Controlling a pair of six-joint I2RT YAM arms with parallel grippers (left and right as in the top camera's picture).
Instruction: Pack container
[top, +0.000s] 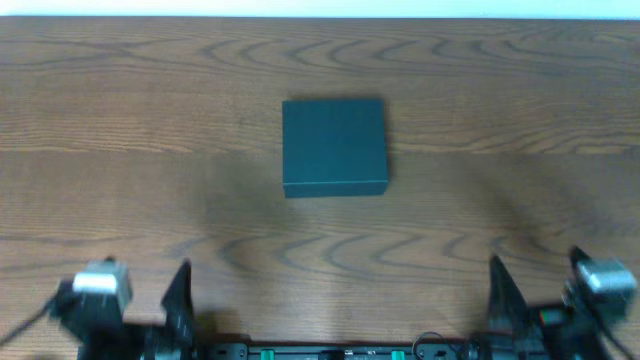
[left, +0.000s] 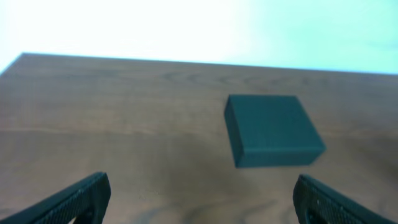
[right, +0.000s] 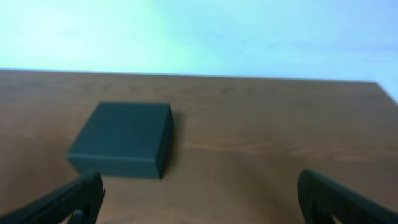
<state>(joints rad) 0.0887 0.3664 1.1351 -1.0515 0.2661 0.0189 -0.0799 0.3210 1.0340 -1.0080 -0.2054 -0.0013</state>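
Spread wide, the left hand (left: 202, 199) and the right hand (right: 202, 193) point toward the closed container (top: 334, 147).

We read no text, label, brand, number or sign on the box (top: 334, 143) or anywhere else.

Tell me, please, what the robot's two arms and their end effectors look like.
Both arms look mostly black. The left end effector and the right end effector each have two black, tapering fingers with a matte, slightly rough surface. Seen from overhead, each arm carries a silver-grey block near the wrist, and a thin black cable trails beside the left arm. No markings are legible.
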